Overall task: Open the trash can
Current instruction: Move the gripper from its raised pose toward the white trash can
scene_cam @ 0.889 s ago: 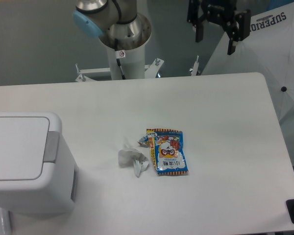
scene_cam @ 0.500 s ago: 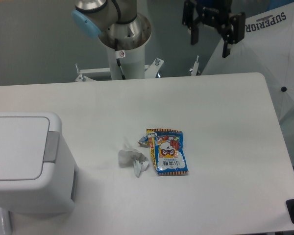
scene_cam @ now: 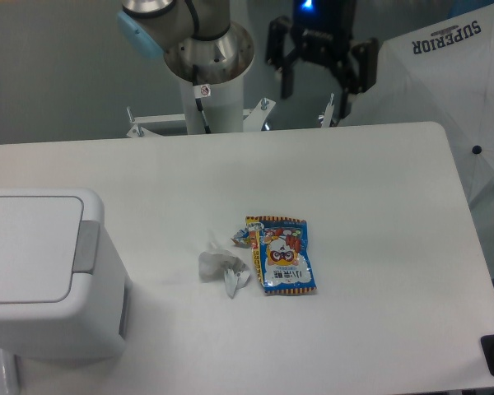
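The trash can (scene_cam: 45, 276) is a boxy white bin standing at the table's left front corner. Its flat white lid (scene_cam: 26, 245) lies shut, and a grey push tab (scene_cam: 86, 246) sits on the lid's right edge. My gripper (scene_cam: 314, 95) hangs high above the table's far edge, well to the right of the bin and far from it. Its two black fingers point down, spread apart, with nothing between them.
A colourful snack packet (scene_cam: 281, 255) and a crumpled clear wrapper (scene_cam: 222, 267) lie near the table's middle. The arm's white base column (scene_cam: 207, 74) stands behind the far edge. A white umbrella (scene_cam: 445, 66) leans at the right rear.
The gripper has travelled left along the far edge, from above the table's right rear toward the middle. The trash can and the litter have not moved.
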Available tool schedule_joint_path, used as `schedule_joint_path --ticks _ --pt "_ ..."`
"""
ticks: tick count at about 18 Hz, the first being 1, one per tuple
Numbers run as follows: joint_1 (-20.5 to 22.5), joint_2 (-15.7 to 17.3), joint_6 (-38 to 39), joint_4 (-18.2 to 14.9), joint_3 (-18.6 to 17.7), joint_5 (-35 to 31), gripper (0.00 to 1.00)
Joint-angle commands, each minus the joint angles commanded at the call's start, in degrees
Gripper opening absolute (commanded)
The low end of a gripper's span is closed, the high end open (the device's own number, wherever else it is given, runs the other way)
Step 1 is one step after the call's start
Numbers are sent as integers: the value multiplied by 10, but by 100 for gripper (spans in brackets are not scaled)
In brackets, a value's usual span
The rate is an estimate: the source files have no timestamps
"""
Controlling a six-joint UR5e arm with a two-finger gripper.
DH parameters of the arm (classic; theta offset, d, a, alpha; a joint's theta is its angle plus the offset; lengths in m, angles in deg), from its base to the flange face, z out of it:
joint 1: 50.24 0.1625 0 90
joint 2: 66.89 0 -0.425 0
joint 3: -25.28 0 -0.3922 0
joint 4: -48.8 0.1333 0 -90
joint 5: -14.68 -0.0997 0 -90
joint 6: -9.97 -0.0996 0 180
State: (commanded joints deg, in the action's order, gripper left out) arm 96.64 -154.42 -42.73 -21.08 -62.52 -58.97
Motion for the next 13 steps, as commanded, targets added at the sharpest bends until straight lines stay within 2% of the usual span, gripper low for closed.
schedule_joint_path --ticks 3,9,13 --pt "-45 -21 151 32 6 0 100" --pt "-106 -54 354 114 9 10 100" --pt "-135 -77 444 124 14 11 100"
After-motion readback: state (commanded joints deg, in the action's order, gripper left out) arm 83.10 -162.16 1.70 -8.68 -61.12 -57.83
